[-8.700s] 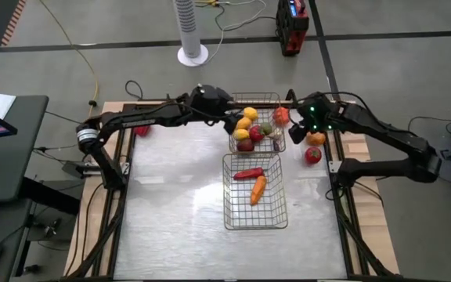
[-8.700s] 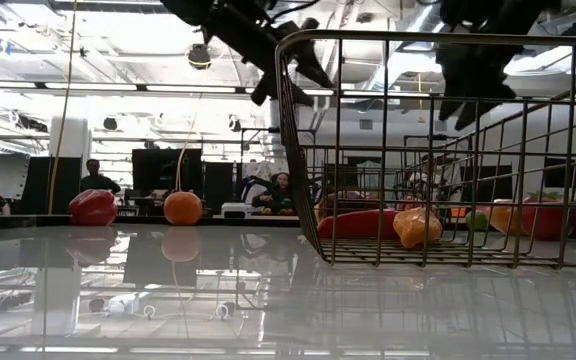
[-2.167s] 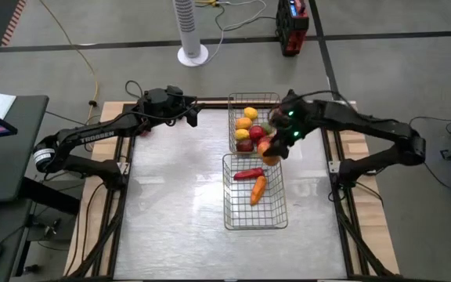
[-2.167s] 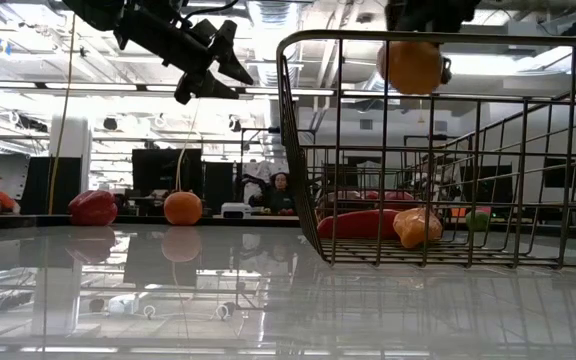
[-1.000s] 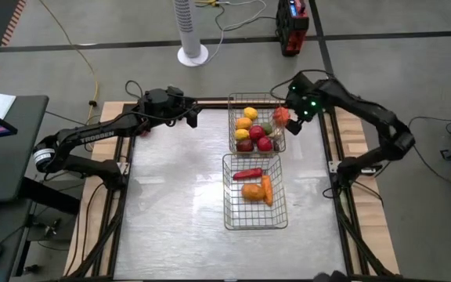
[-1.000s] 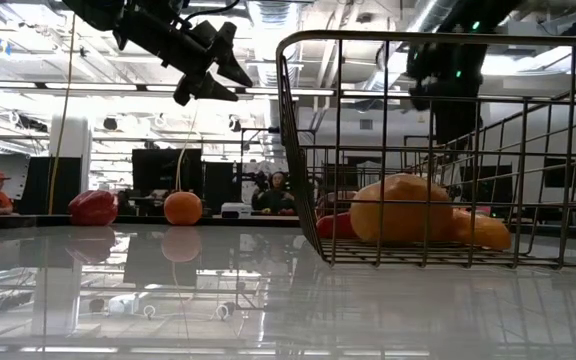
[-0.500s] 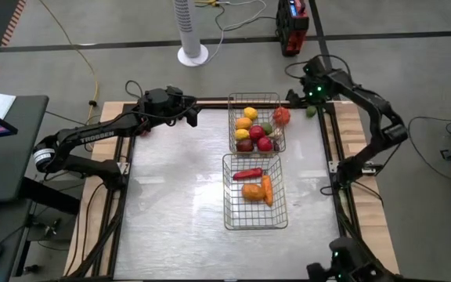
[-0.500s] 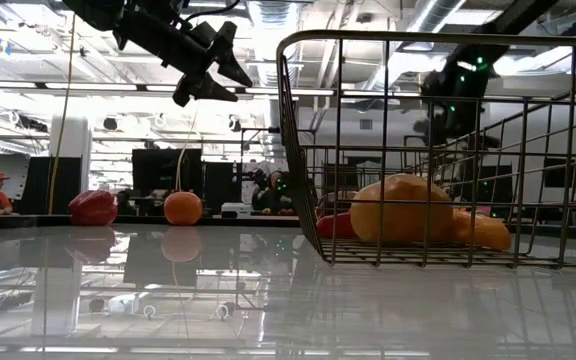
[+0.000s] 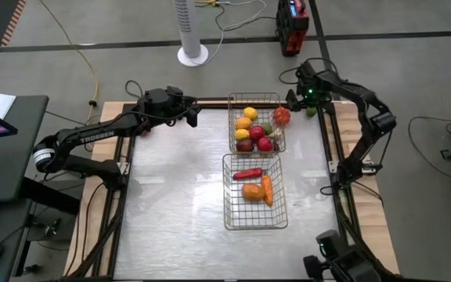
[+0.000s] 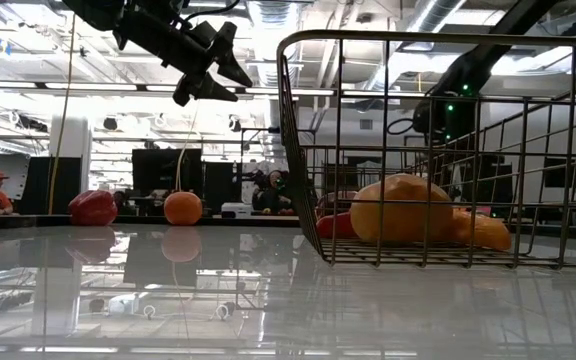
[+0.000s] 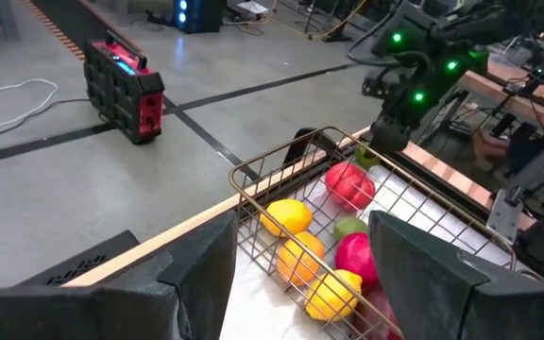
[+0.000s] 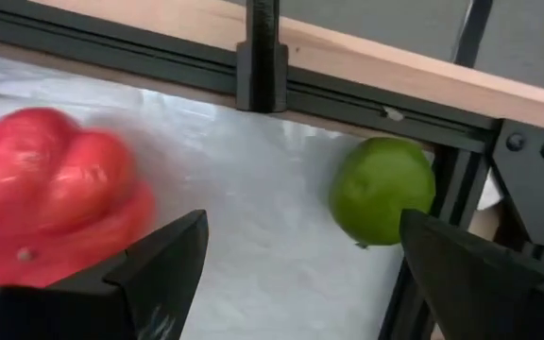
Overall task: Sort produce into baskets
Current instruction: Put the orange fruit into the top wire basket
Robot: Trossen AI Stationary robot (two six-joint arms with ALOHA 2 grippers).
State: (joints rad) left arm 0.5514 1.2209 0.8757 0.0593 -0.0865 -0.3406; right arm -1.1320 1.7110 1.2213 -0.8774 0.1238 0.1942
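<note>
Two wire baskets stand mid-table. The far basket [image 9: 236, 102] holds lemons, oranges, red fruits and a green one. The near basket [image 9: 230, 205] holds a red pepper [image 9: 248, 173], an orange [image 10: 403, 210] and a carrot [image 9: 267, 189]. A lobed red fruit [image 12: 50, 203] lies on the table beside the far basket's right wall, and a green lime [image 12: 382, 192] lies by the far right corner frame. My right gripper [image 12: 300, 283] hangs open above these two, pointing down. My left gripper [image 11: 300, 274] waits open, high over the far left.
A red pepper [image 10: 93, 207] and an orange [image 10: 182, 207] lie on the table near its far left edge, below the left arm. A black frame rail [image 12: 348, 99] and a wooden border [image 9: 351, 141] run round the table. Bare tabletop lies left of the baskets.
My right gripper has sunk toward the table's far right corner, over the lime and the lobed red fruit, and has rolled while its arm swung toward the far edge. Its fingers stay apart.
</note>
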